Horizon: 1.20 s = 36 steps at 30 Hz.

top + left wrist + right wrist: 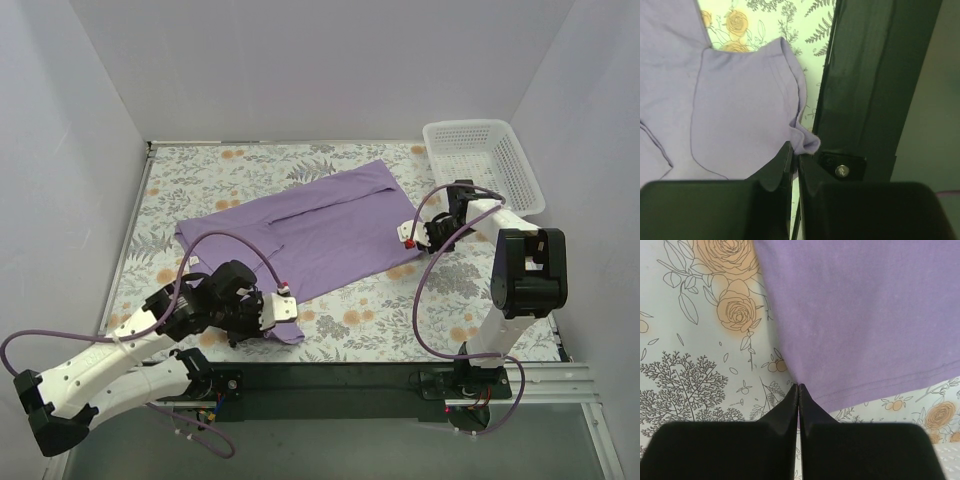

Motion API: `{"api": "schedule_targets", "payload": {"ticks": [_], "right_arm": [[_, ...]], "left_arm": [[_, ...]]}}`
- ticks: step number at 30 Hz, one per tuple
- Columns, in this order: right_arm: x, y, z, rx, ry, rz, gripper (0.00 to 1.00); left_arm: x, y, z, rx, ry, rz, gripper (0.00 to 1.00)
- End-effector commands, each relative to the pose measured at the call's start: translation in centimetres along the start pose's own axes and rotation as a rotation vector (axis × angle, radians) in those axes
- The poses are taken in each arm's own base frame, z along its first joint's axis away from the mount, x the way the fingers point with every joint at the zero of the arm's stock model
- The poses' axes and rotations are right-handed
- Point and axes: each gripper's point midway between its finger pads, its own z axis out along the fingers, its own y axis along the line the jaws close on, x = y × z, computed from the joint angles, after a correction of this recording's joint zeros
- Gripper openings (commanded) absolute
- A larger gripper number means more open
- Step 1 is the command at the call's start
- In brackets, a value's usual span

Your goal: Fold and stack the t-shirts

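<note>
**Two corners pinched, fold about to begin**

The lavender t-shirt lies spread on the floral table, left of the white basket and nearer the arms than it. A crease already runs across its middle.

The right fingers are pressed together on the shirt corner closest to the basket and appear to nip the hem there. The left fingers are at the sleeve end nearest the front table edge, closed on a small bunched fold of cloth.

This looks like the grasp that opens a fold, with both ends of one edge held and the left end already lifted. The next move probably calls for both arms to rise together and carry that edge over the shirt toward the far side of the table. They should keep the cloth taut between them so it lands flat.
</note>
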Motion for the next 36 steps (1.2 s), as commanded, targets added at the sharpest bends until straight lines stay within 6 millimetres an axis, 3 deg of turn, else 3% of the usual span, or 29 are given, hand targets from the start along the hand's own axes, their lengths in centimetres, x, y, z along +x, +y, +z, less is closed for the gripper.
{"api": "schedule_targets", "payload": {"ticks": [1,11,17,20,28,36], "right_arm": [[-1.3,-1.2,-1.7,0.037,-0.031,-0.003,0.01],[-2.5,-1.7,-1.1,0.041,-0.111,0.048,0.01],[-2.4,-2.3,-1.1,0.046,-0.108,0.057,0.01],[-2.3,-3.1,-1.4,0.059,-0.102,0.072,0.01],[-2.8,-5.5,-2.4,0.105,-0.126,0.115,0.01],[-3.5,-7.2,-2.8,0.126,-0.164,0.198,0.01]], "left_arm": [[0.1,-1.4,-0.8,0.073,0.018,-0.016,0.0],[0.1,0.0,3.8,0.054,-0.047,0.036,0.0],[3.3,0.2,6.1,0.042,0.035,0.038,0.0],[4.0,1.1,6.0,-0.024,0.033,0.044,0.0],[2.1,2.8,3.2,-0.203,-0.133,0.055,0.0],[2.2,3.0,2.6,-0.23,-0.139,0.063,0.0]]}}
